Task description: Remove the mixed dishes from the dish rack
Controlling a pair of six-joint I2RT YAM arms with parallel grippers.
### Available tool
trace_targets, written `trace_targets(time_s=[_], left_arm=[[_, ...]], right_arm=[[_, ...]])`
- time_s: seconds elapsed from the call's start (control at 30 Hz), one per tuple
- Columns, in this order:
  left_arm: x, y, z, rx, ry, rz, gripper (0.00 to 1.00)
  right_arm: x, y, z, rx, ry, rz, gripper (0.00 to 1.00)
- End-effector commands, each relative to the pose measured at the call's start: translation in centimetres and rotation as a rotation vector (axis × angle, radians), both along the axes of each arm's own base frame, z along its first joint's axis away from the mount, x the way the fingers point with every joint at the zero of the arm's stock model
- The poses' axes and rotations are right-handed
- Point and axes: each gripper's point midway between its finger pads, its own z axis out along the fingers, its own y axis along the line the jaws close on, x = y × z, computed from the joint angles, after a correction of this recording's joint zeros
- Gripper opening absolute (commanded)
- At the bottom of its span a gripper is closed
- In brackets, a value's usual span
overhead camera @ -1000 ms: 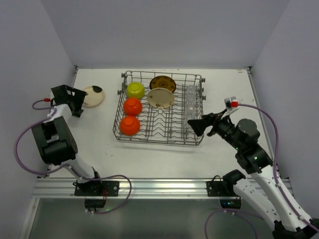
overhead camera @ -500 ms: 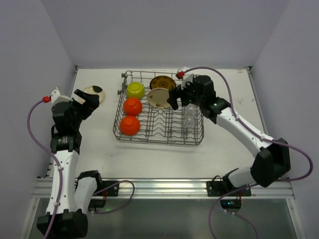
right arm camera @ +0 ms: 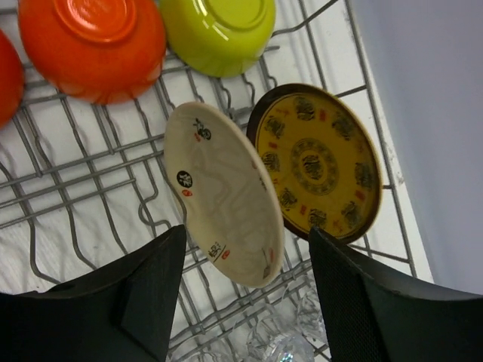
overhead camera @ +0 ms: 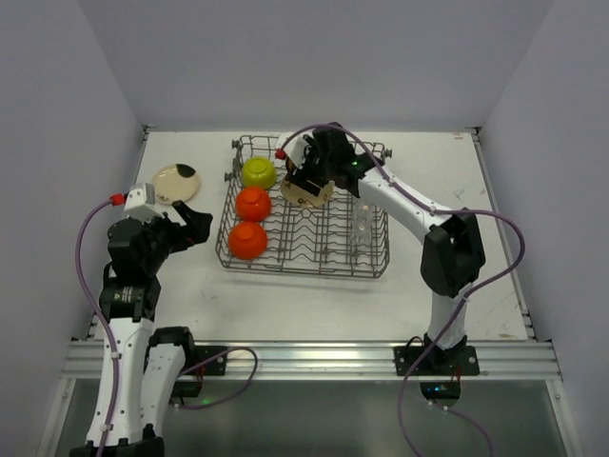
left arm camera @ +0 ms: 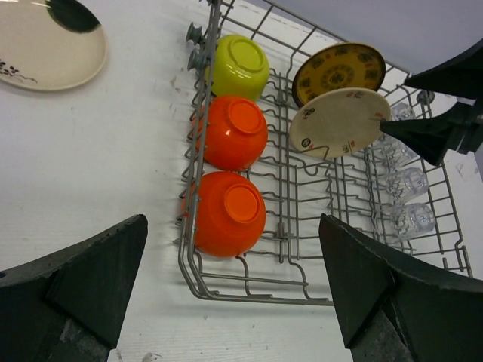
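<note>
In the right wrist view you see the right gripper (right arm camera: pixel 245 290) with its jaws apart, one on each side of the lower edge of the cream-backed plate (right arm camera: pixel 224 191), which leans on the tines; no contact with either finger is visible. Just behind that plate, toward the right of the frame, the patterned plate (right arm camera: pixel 315 164) stands showing its brown-and-yellow face. In the left wrist view the left gripper (left arm camera: pixel 234 290) has its jaws spread wide on nothing, over the white table (left arm camera: pixel 106 158) at the near left of the dish rack (left arm camera: pixel 198 226). Along the rack's left column you find the yellow-green bowl (left arm camera: pixel 240 66) at the top, then two orange bowls (left arm camera: pixel 233 131) (left arm camera: pixel 225 213) below it, all bottom up. The clear glasses (left arm camera: pixel 407 185) sit in a line down the rack's right side. In the top view the rack (overhead camera: pixel 381 267) occupies the centre of the table, and a third plate (overhead camera: pixel 175 183) lies outside it at the upper left, cream side up. Pale grey walls (overhead camera: pixel 314 57) enclose the table on three sides.
</note>
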Motion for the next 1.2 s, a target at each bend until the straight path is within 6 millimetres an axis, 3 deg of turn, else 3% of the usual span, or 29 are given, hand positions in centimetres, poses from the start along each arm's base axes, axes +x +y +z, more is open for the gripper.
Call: trace_targets(time_s=[0.0,0.3,0.43,0.6,0.93,1.17], left_arm=[[-0.2,-1.0,-0.5,0.025,0.007,-0.070,1.00],[0.0,-1.7,-1.1,0.022,0.027,-0.110,1.00],[0.1,-1.9,-1.1,0.024,0.030,-0.118,1.00],[0.3,-2.1,-1.6,0.021,0.047,-0.129,1.00],[0.3,-2.4,-1.7,0.019,0.052,-0.144,1.00],[0.3,-2.4,-1.8,0.020,0.055,-0.143,1.00]], right_arm=[[1.2,0.0,0.4,-0.129,-0.101,0.096,0.67],[3.2,1.5,-2.9,-0.190,-0.123,0.172,0.58],[3.9,1.2,-4.1,-0.213,-0.123,0.167,0.51],[3.7,1.5,-5.1,-0.213,-0.130,0.222,0.29],[2.3,1.7,-4.4,-0.197,-0.152,0.337,0.05],[2.3,1.3,-4.2,-0.203,-0.165,0.361,0.00]])
